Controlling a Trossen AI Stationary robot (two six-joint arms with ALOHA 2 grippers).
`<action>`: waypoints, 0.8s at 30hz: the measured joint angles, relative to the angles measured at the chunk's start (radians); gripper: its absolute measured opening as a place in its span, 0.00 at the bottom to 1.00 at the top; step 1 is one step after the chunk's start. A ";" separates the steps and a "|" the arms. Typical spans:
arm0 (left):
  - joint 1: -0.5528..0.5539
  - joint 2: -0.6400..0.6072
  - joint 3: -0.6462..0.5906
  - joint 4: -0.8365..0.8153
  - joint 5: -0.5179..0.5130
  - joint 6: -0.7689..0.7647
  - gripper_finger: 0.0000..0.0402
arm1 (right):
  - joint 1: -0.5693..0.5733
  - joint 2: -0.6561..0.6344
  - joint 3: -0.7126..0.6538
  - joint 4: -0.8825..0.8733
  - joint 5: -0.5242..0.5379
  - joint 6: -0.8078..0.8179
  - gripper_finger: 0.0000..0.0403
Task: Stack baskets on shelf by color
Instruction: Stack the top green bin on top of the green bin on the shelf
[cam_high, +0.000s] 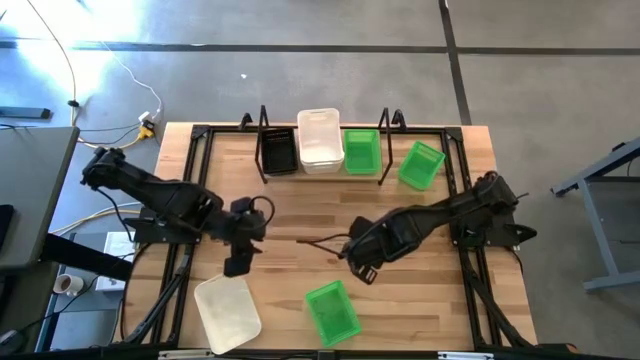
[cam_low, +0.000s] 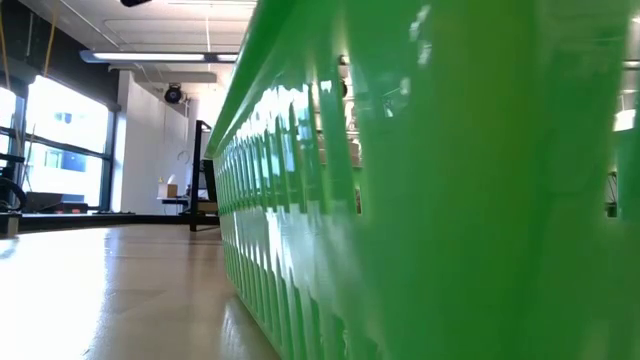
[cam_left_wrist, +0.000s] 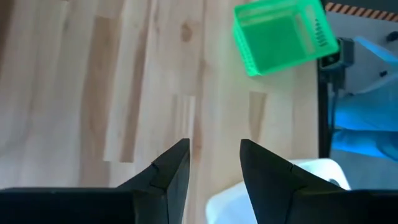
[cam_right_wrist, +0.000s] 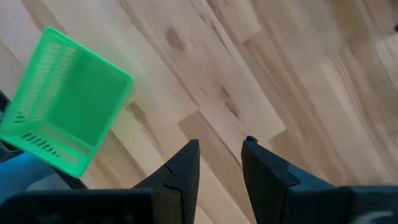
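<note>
A wooden table (cam_high: 300, 210) seen from above. At its far edge a black wire shelf (cam_high: 262, 125) holds a black basket (cam_high: 278, 152), a white basket (cam_high: 320, 140) and a green basket (cam_high: 361, 152) side by side. Another green basket (cam_high: 421, 164) lies tilted just right of the shelf. At the near edge sit a loose white basket (cam_high: 228, 313) and a loose green basket (cam_high: 332, 311). The left gripper (cam_left_wrist: 214, 163) hovers above the white one, the right gripper (cam_right_wrist: 221, 163) over bare wood mid-table; both have jaws apart and empty.
</note>
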 joint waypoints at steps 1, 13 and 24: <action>-0.013 0.000 0.000 0.000 0.000 -0.010 0.33 | 0.004 0.000 -0.012 -0.008 0.001 0.005 0.26; -0.095 0.000 0.000 -0.001 -0.010 -0.066 0.33 | -0.038 -0.108 -0.285 -0.087 0.027 0.007 0.26; -0.065 0.000 0.000 0.000 -0.069 -0.040 0.33 | -0.216 -0.456 -0.667 0.077 0.034 -0.083 0.26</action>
